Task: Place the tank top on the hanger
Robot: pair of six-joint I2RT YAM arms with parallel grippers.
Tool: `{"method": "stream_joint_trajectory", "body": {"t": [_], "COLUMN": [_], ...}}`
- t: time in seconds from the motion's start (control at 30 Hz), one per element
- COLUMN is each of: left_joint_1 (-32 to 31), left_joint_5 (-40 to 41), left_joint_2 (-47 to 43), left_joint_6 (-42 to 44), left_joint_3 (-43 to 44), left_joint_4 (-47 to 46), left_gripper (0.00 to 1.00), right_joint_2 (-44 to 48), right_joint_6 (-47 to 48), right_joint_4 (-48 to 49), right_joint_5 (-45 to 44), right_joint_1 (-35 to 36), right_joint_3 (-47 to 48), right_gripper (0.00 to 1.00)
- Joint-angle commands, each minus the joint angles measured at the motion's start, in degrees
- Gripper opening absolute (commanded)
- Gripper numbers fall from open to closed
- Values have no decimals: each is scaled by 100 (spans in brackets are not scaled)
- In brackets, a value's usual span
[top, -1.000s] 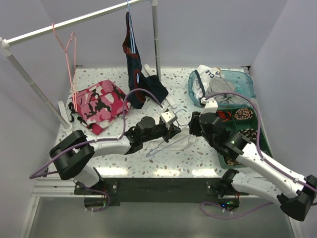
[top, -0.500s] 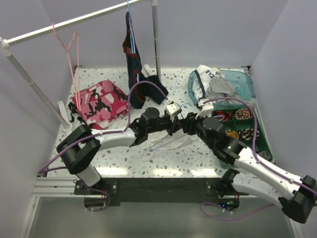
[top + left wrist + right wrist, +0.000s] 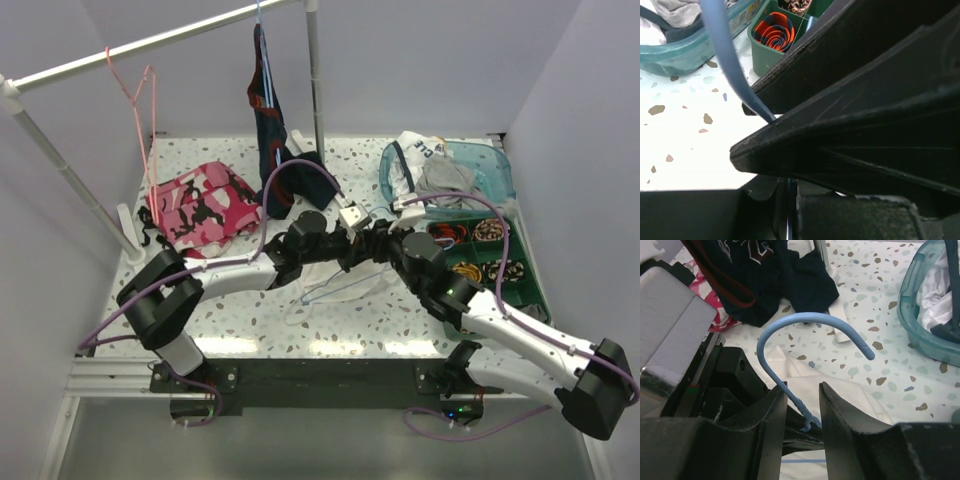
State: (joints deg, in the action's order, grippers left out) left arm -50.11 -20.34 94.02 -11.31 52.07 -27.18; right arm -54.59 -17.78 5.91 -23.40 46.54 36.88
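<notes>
My left tool [image 3: 350, 252] was shut on the hanger [image 3: 810, 316] and held it hook-up above the middle of the desk [image 3: 200, 150], I believe so that my right tool [image 3: 802, 387] could take its neck. The right tool stood partly open, the thin neck between its jaws but not yet gripped. The tank top [image 3: 850, 400] lay on the desk just under the hanger, ready for threading.

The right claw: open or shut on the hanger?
Open: the right claw's fingers stand apart in the right wrist view, the hanger's neck between them.
</notes>
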Motion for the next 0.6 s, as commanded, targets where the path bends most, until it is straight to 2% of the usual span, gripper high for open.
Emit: {"method": "stream_joint_trajectory", "body": {"t": [0.0,0.17,0.27,0.3,0.37,0.57], "left_joint_1": [19,10,10,10,1,10], "left_joint_5": [-93,-93,3,12,117,372], "left_joint_2": [90,117,108,99,64,-23], "left_joint_6": [24,-64,-134,-169,-248,-442], "left_joint_3": [382,453,470,470,470,470], "left_joint_4": [54,64,90,99,125,143], "left_gripper": [0,0,0,0,0,1], "right_joint_2": [-122,-228,-254,-254,-263,-342], "right_joint_6": [240,293,319,319,345,424], "right_joint_4": [630,753,780,780,824,736], "right_joint_5": [-262,-341,-384,-394,-420,-499], "right_joint_1": [21,21,21,21,21,21], "right_joint_3": [-111,-164,-190,-208,-234,-120], "right_gripper": [34,28,13,6,0,0]}}
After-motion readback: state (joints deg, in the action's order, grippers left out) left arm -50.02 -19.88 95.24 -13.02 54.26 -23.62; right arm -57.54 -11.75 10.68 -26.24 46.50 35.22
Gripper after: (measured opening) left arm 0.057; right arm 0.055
